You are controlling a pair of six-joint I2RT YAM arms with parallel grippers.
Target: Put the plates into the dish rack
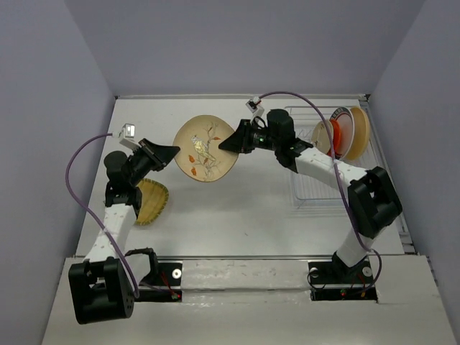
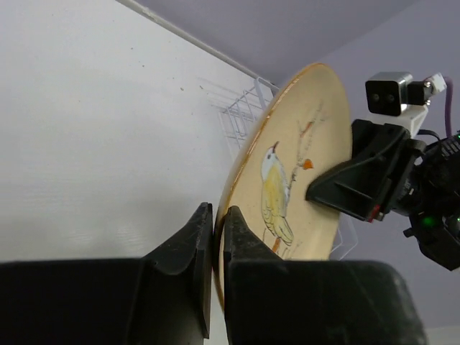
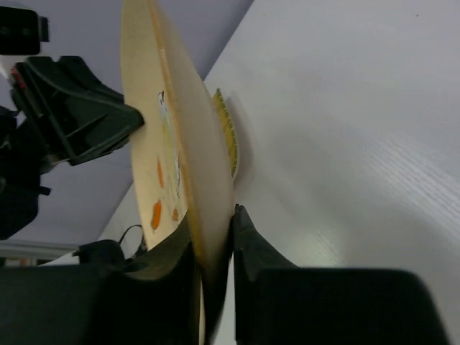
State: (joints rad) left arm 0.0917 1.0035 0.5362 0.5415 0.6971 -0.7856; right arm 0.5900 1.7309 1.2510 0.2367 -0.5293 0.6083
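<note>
**A:** Where is the plate, and what has hold of it?

**B:** The cream bird-patterned plate [image 1: 206,149] is lifted off the table [image 1: 237,223] and stands on edge between your two arms. Your left gripper [image 1: 172,152] is clamped on its left rim. Your right gripper [image 1: 228,141] is pinched onto the opposite rim. This double hold looks like a handover to the arm nearer the rack.

**A:** How much room is there to move?

**B:** The clear dish rack [image 1: 316,198] sits along the table's right side, partly under your right arm. Several plates [image 1: 343,133] stand upright at its far end, and the nearer slots look free. The yellow ridged plate [image 1: 152,201] lies on the table beneath your left arm, well apart from the held plate. Open tabletop lies between. You would want the left fingers released before swinging right, or the rim may twist.
</note>
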